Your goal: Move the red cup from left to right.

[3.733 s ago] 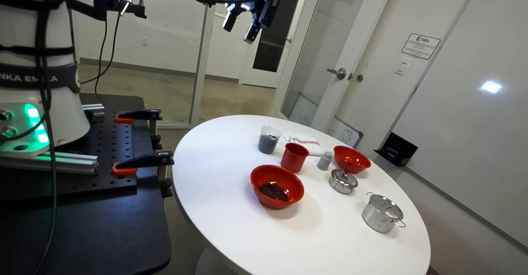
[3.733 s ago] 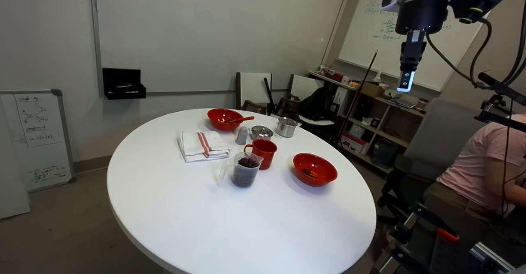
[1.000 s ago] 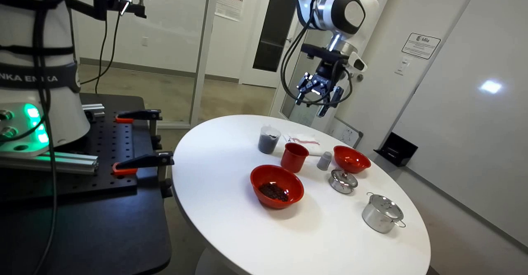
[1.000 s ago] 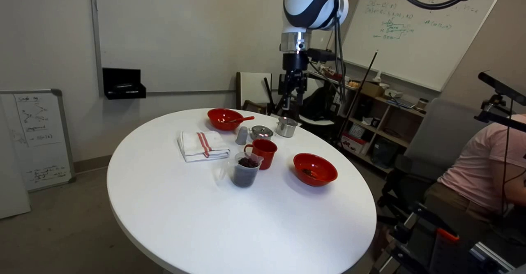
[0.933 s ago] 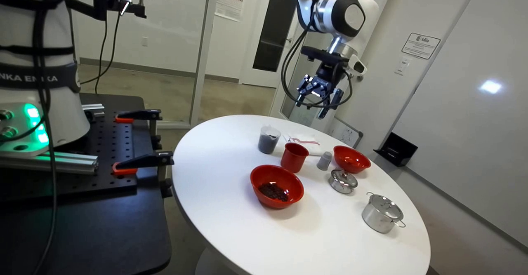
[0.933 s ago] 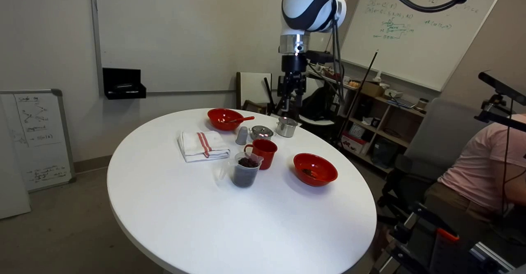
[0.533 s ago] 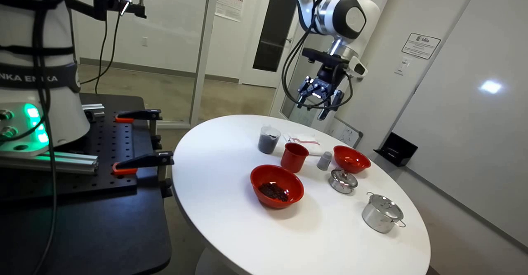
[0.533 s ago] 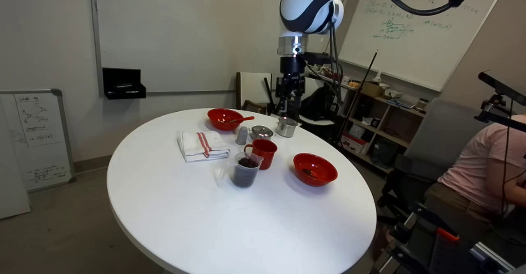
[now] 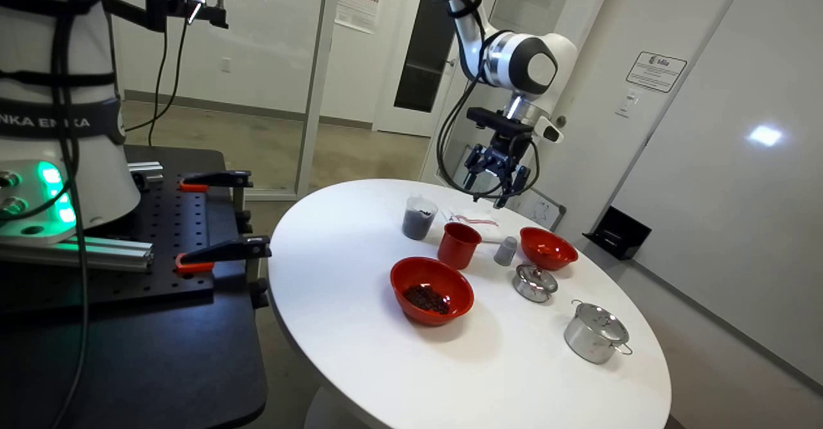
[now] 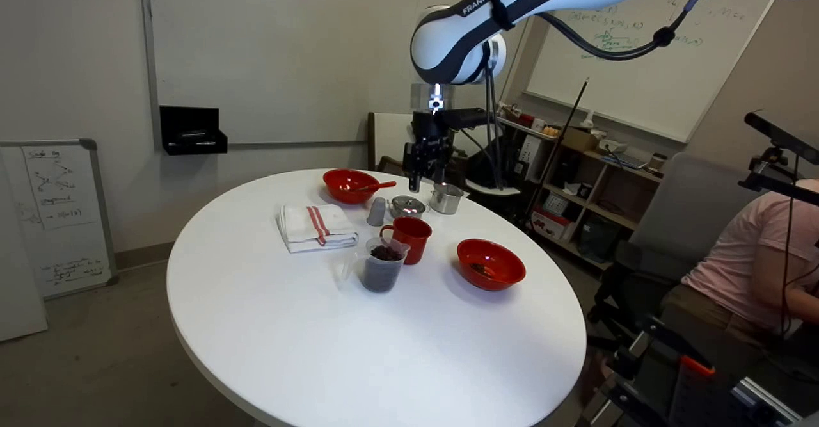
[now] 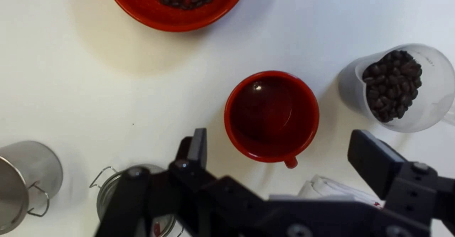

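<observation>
The red cup (image 9: 459, 247) stands upright on the white table (image 9: 347, 236), between the bean-filled measuring cup and the red bowl of beans. It also shows in an exterior view (image 10: 413, 239), its handle toward the folded towel. In the wrist view the cup (image 11: 272, 116) looks empty inside, with its handle at the lower edge. My gripper (image 9: 487, 200) is open and empty, well above the table; it also shows in an exterior view (image 10: 427, 184). In the wrist view the spread fingers (image 11: 277, 135) lie to either side of the cup, nearer the camera, not touching it.
A clear measuring cup (image 9: 416, 224) with dark beans and a red bowl (image 9: 411, 274) flank the cup. A grey cup (image 9: 506, 251), a lidded pot (image 9: 535, 283), a taller pot (image 9: 591, 337), another red bowl (image 10: 335, 187) with a spoon, and a folded towel (image 10: 299, 230) stand around.
My arm has swung out over the table from up near its base and is lowering. Over the last half second the gripper has come further down. The red cup has not moved.
</observation>
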`<action>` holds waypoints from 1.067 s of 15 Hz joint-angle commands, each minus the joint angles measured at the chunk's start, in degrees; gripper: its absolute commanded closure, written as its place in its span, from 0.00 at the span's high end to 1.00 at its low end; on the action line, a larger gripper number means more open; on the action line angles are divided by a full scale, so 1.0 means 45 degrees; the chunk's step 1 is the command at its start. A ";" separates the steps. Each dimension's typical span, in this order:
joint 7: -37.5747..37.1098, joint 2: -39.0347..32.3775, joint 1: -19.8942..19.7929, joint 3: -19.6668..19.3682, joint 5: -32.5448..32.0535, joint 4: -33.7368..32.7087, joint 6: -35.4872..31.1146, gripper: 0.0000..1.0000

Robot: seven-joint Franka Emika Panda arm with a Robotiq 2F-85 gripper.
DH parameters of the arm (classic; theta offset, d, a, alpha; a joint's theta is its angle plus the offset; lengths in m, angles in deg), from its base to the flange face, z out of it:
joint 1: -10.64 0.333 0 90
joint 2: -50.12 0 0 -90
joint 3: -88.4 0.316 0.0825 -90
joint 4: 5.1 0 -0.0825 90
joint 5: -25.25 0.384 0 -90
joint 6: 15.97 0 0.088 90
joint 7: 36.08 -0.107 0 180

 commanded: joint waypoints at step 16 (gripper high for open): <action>0.1029 -0.3138 -0.1314 0.0251 0.0402 -0.4114 0.2380 1.00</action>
